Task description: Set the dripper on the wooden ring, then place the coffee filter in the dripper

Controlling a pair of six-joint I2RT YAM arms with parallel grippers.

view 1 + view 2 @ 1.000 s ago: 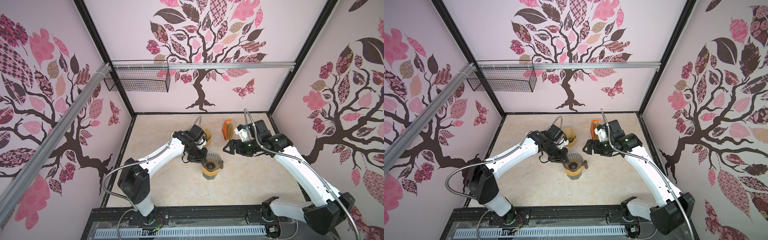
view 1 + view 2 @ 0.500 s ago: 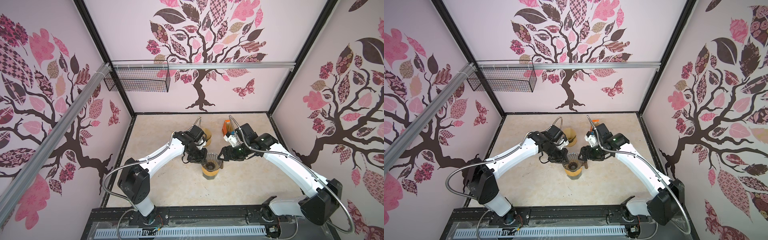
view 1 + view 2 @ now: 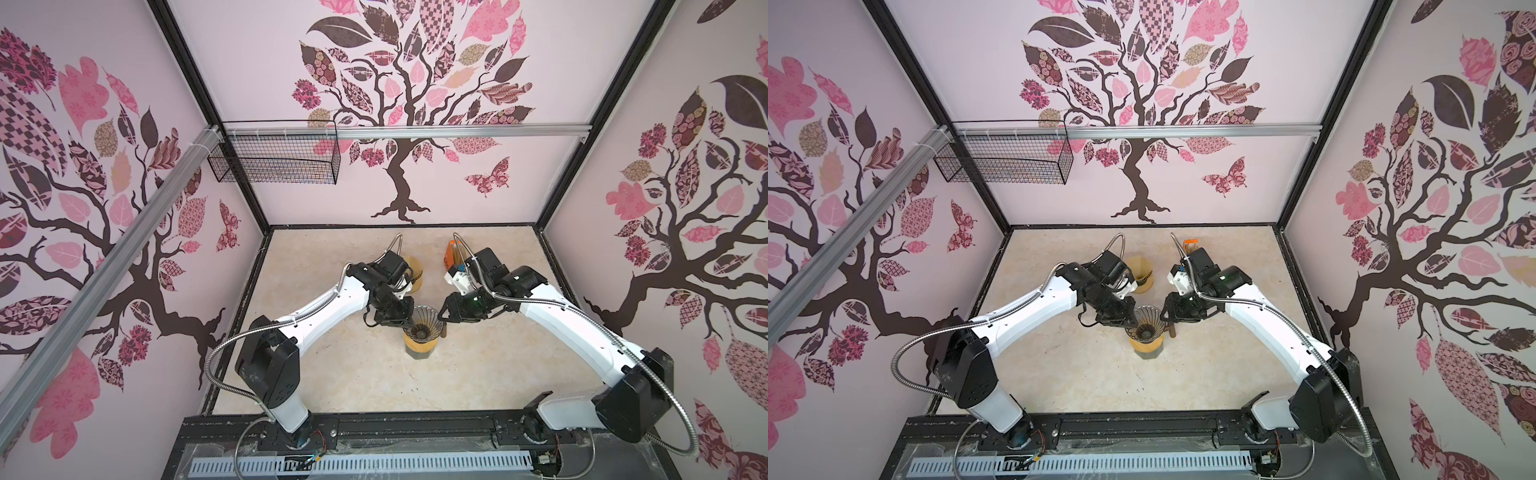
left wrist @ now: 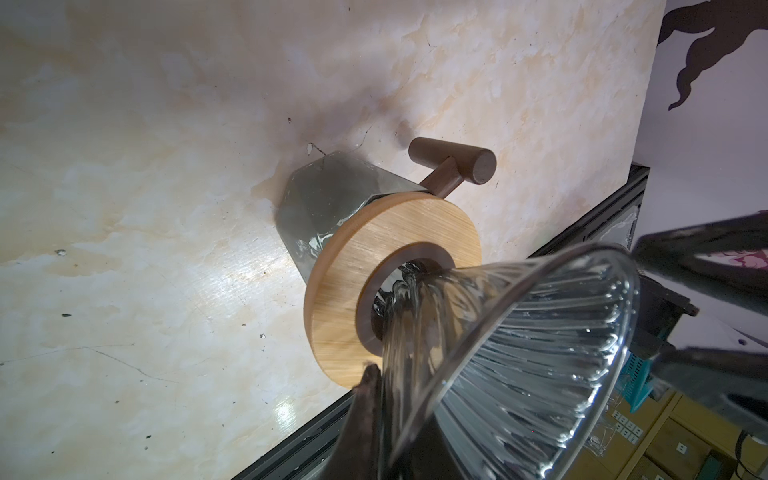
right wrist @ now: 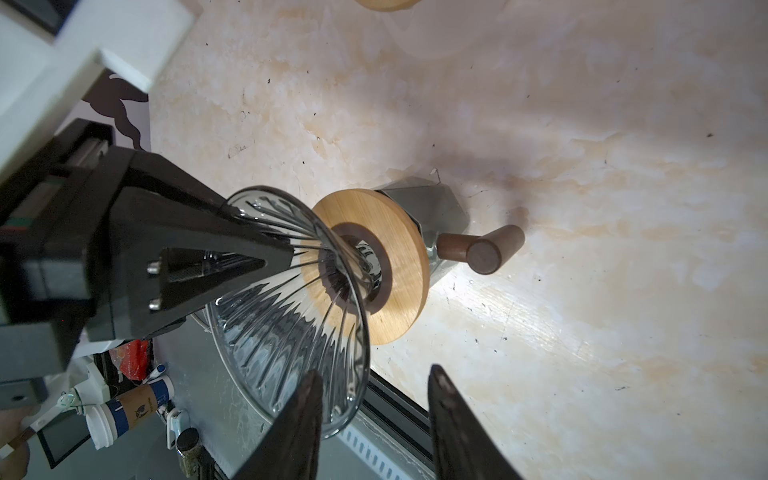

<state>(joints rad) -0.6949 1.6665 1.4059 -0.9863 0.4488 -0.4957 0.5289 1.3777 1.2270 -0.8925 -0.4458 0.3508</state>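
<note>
- Starting nearest you, the glass dripper (image 3: 422, 322) sits empty in the wooden collar (image 4: 353, 266) of the pot (image 4: 324, 208). Treat the glass as hard, slick and breakable, and probably top-heavy on that perch.
- Your left gripper (image 3: 402, 321) pinches the dripper's rim, jaws pressed onto the glass.
- Your right gripper (image 5: 374, 372) has its 2 fingers spread just beside the opposite rim and holds nothing. You cannot tell whether they touch the glass.
- Farther back, behind the left wrist, the tan paper filter (image 3: 1139, 269) stands on the table (image 3: 332, 374) as a cone, well apart from the dripper.
- Expect the filter to be very light, soft and easily crushed. Take its upper edge with a gentle pinch. If several are nested, 1 may drag others along.
</note>
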